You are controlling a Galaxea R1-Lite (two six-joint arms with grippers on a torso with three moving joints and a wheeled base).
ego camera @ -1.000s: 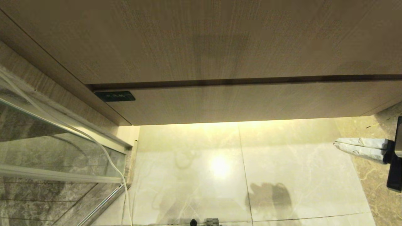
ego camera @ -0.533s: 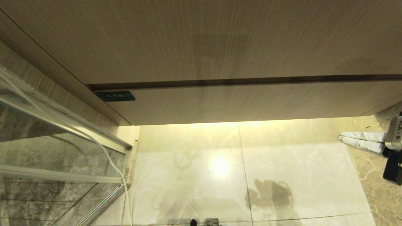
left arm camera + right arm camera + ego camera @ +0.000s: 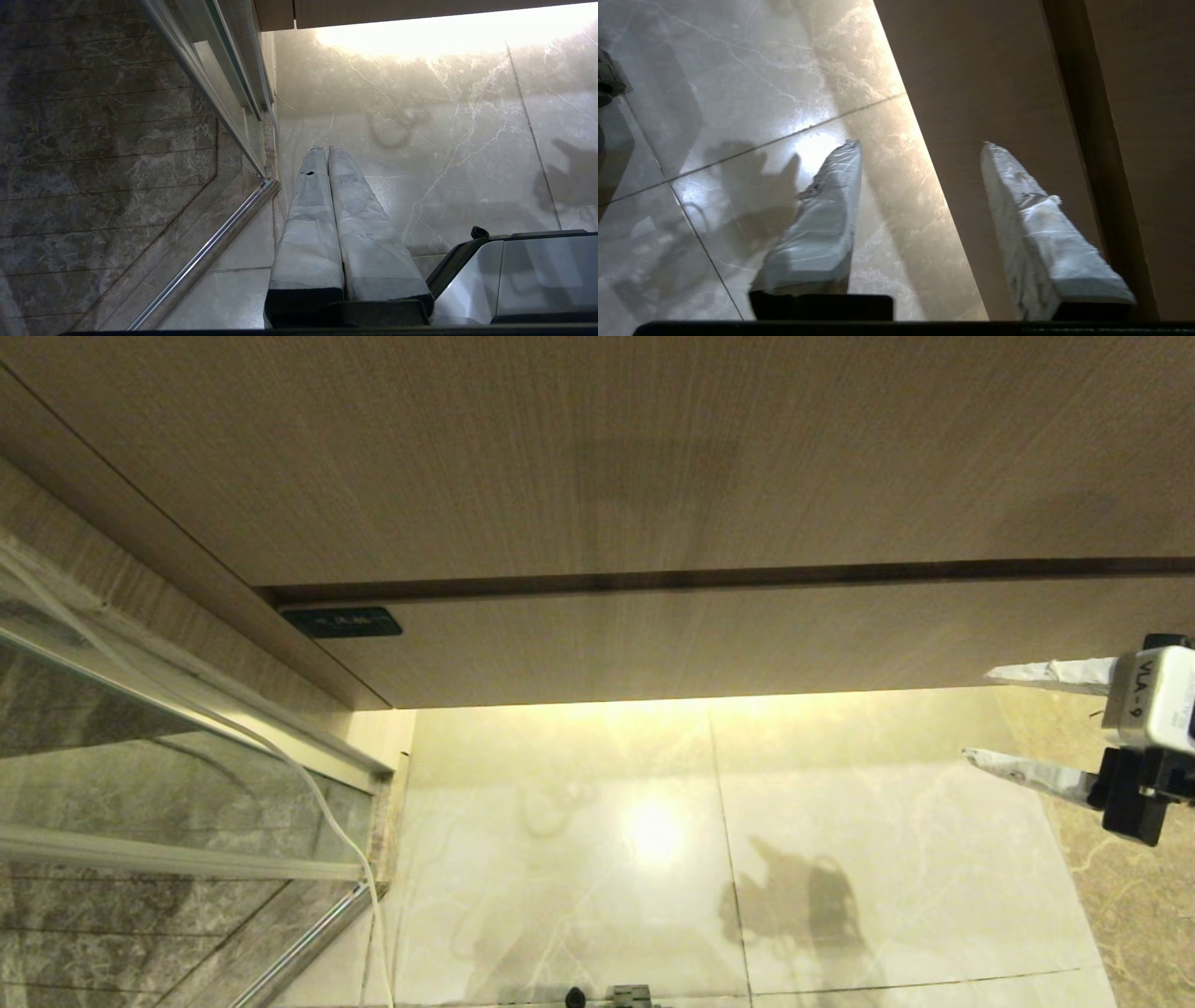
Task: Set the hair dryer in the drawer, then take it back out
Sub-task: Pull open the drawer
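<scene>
Right gripper (image 3: 980,719) spread, empty, at the lower edge of the closed drawer (image 3: 709,635). Handleless front: fingers likely slip off. Hair dryer unseen.

You're in a bathroom: glossy marble floor tiles (image 3: 887,859), a wood-grain vanity cabinet (image 3: 653,476) lit underneath, and a glass shower screen (image 3: 140,784) at left.
</scene>
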